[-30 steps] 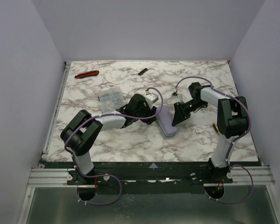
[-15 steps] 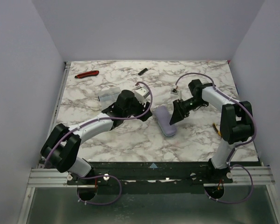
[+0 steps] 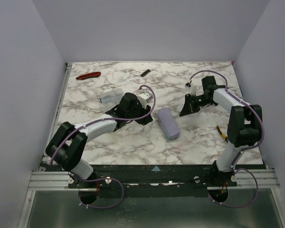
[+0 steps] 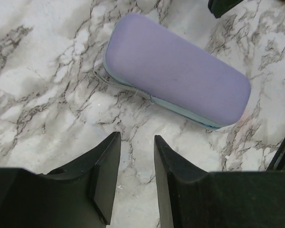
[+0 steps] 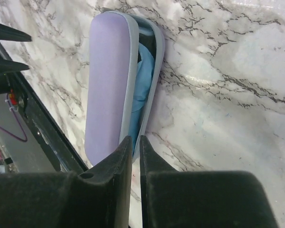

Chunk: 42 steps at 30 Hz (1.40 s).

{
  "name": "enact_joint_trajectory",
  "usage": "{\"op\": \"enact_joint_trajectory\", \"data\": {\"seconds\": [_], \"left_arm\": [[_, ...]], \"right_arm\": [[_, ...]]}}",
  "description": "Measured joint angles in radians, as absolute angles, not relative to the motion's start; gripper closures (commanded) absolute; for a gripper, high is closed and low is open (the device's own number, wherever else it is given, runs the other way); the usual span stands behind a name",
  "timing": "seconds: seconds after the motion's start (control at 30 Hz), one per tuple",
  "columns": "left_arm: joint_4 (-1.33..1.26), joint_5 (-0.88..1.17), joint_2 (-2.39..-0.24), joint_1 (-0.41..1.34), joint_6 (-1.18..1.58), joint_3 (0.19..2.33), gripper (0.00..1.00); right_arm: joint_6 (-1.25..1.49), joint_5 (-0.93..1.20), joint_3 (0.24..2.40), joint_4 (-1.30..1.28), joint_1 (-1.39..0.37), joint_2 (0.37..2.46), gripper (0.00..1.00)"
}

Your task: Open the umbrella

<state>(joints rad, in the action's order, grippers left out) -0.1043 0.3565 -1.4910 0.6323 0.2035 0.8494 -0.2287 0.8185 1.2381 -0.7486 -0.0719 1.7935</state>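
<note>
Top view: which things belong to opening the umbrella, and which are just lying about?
Job: umbrella, collapsed, lavender.
Lying about: red tool; clear box; black piece; small orange object.

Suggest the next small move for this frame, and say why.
Probably ease the left claw forward onto the lavender umbrella to steady it. It lies loose on the marble table, touched by neither claw. The right wrist view shows its long seam gaping with blue fabric inside, just ahead of the right claw, which could then work into that gap.
</note>
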Motion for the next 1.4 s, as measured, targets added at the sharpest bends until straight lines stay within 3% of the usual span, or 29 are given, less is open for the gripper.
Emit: {"op": "enact_joint_trajectory", "data": {"seconds": [0.47, 0.8, 1.13, 1.4], "left_arm": [[-0.081, 0.379, -1.660, 0.638, 0.239, 0.940, 0.66], [-0.079, 0.380, -1.748, 0.685, 0.260, 0.942, 0.65], [-0.117, 0.373, -1.665, 0.685, 0.267, 0.923, 0.41], [-0.134, 0.335, -1.539, 0.681, 0.271, 0.914, 0.39]], "right_arm": [[-0.182, 0.772, 1.170, -0.680, -0.176, 1.855, 0.84], [-0.157, 0.812, 1.177, -0.690, -0.178, 1.856, 0.58], [-0.120, 0.828, 1.204, -0.700, -0.213, 1.856, 0.37], [-0.089, 0.759, 1.238, -0.698, -0.274, 1.856, 0.36]]}}
